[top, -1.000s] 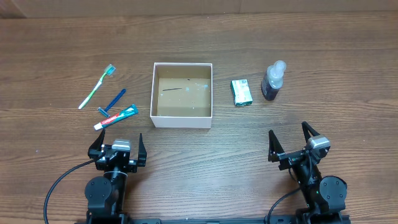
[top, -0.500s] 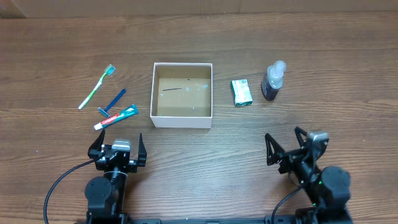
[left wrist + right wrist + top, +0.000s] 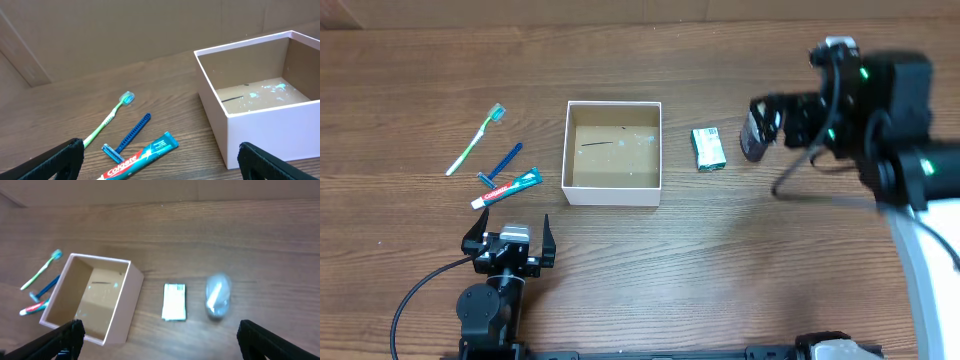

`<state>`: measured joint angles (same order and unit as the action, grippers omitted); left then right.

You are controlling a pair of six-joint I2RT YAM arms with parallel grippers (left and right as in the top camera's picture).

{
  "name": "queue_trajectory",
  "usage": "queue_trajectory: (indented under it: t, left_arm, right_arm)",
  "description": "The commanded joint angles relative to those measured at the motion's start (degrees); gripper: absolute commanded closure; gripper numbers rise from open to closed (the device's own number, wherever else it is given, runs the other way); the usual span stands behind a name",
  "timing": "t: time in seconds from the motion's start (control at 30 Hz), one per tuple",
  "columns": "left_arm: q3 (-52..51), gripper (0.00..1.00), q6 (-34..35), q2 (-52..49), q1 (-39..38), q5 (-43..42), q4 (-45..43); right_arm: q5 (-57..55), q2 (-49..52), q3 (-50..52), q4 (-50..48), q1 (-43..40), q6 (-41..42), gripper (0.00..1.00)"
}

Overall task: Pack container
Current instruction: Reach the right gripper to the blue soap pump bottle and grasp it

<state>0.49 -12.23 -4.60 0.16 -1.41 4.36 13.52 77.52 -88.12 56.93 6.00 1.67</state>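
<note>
The left claw (image 3: 512,234) sits low at the near edge of the surface (image 3: 650,260), fingers spread wide, nothing between them. Beyond it to the left lie a toothpaste tube (image 3: 507,187), a blue razor (image 3: 501,164) and a green toothbrush (image 3: 475,140), all slanted with their far ends to the right. The container (image 3: 612,195) stands mid-surface, just right of these three and clear of them. It is rectangular, with its long axis running front to back. Its open side faces up and its walls run parallel to the surface edges. Its brown floor carries a dark streak and pale specks. A green packet (image 3: 708,148) lies right of the container, apart from it. A dark spray bottle (image 3: 754,132) stands further right. The right claw (image 3: 159,335) is raised over the far right area, fingers spread wide and empty. In the overhead view it overlaps the bottle's right side. The right wrist view shows the bottle unobstructed from above, though blurred, along with the packet, the container and the three toiletries. The left wrist view shows the container's near wall and interior plus the toiletries, but not the packet or bottle.
</note>
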Motion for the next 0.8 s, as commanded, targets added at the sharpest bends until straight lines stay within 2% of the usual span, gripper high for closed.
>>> queue_trajectory:
  t: [0.0, 0.33, 0.53, 0.77]
  left_arm:
    - [-0.2, 0.0, -0.5, 0.4, 0.6, 0.3, 0.1]
    - [-0.2, 0.0, -0.5, 0.4, 0.6, 0.3, 0.1]
    - [-0.2, 0.0, -0.5, 0.4, 0.6, 0.3, 0.0]
    - [-0.2, 0.0, -0.5, 0.4, 0.6, 0.3, 0.1]
  right_arm:
    - [-2.0, 5.9, -1.7, -1.8, -0.5, 0.1, 0.02]
    - [-14.0, 18.1, -1.7, -4.3, -0.5, 4.3, 0.09]
    - [-14.1, 24.1, -1.6, -3.9, -0.5, 4.3, 0.15]
    - [-14.1, 25.5, -1.5, -5.1, -0.6, 4.3, 0.2]
